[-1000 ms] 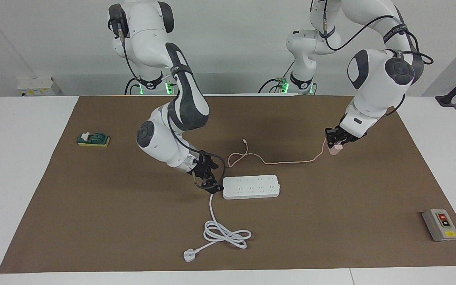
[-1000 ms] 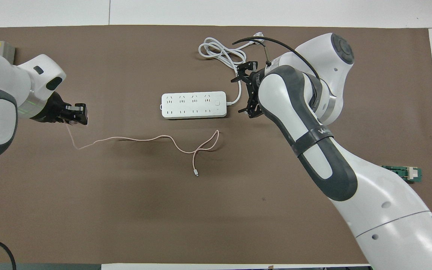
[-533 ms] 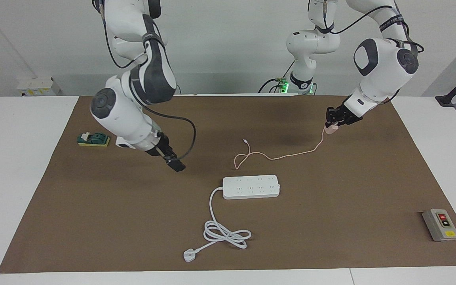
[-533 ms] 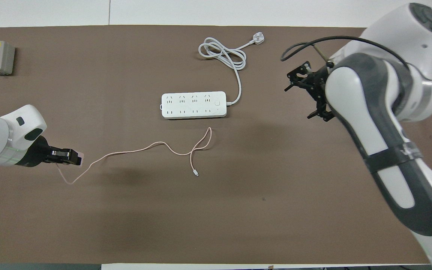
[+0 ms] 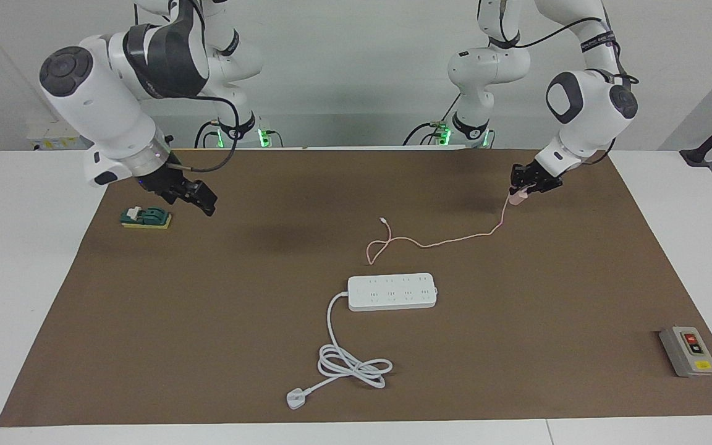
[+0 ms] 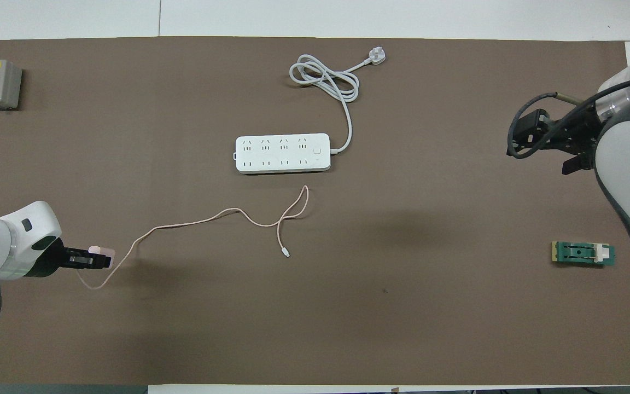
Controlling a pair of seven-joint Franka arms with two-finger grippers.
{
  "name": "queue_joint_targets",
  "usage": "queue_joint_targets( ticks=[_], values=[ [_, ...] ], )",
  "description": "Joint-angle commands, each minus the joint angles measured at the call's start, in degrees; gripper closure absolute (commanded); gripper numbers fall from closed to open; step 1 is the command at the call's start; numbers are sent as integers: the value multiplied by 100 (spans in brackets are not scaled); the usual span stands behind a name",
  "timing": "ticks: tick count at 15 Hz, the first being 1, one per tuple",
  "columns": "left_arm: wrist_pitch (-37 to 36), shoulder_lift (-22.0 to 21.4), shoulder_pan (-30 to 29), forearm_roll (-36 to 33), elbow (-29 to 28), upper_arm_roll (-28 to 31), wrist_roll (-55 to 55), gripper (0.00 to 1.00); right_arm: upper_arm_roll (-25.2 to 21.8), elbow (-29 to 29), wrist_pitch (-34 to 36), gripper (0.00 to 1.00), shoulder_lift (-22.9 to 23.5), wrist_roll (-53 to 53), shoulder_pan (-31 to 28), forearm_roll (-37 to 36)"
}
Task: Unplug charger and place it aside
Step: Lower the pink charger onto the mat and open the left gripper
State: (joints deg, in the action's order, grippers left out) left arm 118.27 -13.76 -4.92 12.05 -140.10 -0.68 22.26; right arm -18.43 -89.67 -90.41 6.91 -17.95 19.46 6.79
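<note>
Left tool (image 5: 521,186): clamped on the charger (image 5: 517,198), raised over the table (image 5: 578,278) toward the left arm's end, pink cable (image 5: 436,242) trailing near the power strip (image 5: 392,292). Step in hand, by judgement: lower gently, release once it rests flat. Right tool (image 5: 198,196): fingers spread, empty, over the table beside the green block (image 5: 145,218).

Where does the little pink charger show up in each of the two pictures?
Facing view: the charger is at the upper right, held in the left end effector, nearer the robots than the power strip.
Overhead view: the charger is at the lower left, in the left end effector.
Shared landmark: the power strip, mid-table.
</note>
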Motion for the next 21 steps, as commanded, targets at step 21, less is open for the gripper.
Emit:
queue_joint_targets(
  ticks=[21],
  values=[
    [1392, 690, -159, 105, -210, -38, 138, 100, 498, -525, 270, 0, -603, 1329, -1032, -468]
  ],
)
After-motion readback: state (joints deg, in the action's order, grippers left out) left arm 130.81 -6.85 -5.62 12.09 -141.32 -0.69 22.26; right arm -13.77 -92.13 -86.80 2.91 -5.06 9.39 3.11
